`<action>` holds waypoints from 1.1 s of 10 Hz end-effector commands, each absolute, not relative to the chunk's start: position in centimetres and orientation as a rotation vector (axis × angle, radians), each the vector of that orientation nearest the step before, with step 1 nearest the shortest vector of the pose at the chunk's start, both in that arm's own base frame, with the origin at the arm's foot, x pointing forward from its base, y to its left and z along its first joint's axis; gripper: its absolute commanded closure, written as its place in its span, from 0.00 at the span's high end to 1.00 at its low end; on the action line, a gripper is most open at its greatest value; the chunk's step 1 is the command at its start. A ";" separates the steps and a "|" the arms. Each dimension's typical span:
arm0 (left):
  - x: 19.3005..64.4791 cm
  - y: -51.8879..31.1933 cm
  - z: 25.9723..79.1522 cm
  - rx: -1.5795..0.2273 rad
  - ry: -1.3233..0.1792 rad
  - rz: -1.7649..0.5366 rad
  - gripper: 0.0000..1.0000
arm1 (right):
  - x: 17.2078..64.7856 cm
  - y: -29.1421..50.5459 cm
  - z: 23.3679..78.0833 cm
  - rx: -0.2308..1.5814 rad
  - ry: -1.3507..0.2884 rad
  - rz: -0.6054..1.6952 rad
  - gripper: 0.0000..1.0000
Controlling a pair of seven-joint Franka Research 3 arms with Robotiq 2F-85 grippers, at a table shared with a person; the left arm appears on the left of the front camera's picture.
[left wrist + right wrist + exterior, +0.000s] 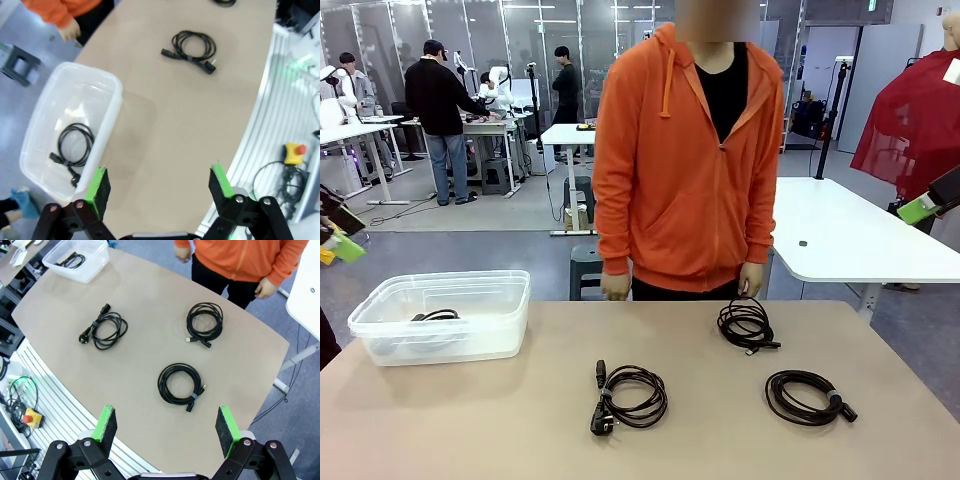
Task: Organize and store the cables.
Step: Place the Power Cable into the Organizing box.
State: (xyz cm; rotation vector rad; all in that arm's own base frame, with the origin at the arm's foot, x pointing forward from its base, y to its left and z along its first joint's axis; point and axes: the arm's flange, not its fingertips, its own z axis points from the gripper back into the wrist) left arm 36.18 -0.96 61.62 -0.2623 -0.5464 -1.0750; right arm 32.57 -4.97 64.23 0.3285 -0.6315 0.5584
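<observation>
- My left gripper [159, 172] stands with its green pads wide apart and nothing between them. It hangs high over the near edge of the tan, smooth-topped table [500, 440].
- My right gripper [165, 412] is just as wide, with nothing between its pads. It hangs above the table's near edge on the other side.
- Nearest me, around the middle, lies the thin black coiled cable with a chunky wall plug [610, 398]. It is flat on the table, with both plug ends sticking out of its left side.
- To its right, well apart, lies the thin black coiled cable with a slim connector [775, 397] (a neat round loop, its end poking out at the lower right).
- Farther back, near the far edge, the smaller black coiled cable [728, 325] rests flat, with a short tail pointing right.
- On the left side sits the clear rectangular plastic tub [440, 345], lid off. It stands well apart from the three loose coils.
- In it lies the black coiled cable in the tub [438, 316], on the bottom toward one end.
- At the far edge stands a person in an orange zip hoodie [685, 170], arms down. One hand [751, 280] hangs just behind the smaller coil (not touching it, as far as I can tell).
</observation>
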 end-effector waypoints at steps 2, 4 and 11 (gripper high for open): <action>37.9 -6.3 62.0 -0.268 -0.385 -1.058 1.00 | 32.6 -5.1 64.2 0.340 -0.633 0.575 1.00; 37.8 -9.3 61.3 -0.234 -0.344 -1.032 1.00 | 32.6 -5.1 64.2 0.340 -0.633 0.575 1.00; 35.3 -19.1 57.6 -0.134 -0.201 -0.769 1.00 | 32.6 -5.1 64.2 0.340 -0.633 0.575 1.00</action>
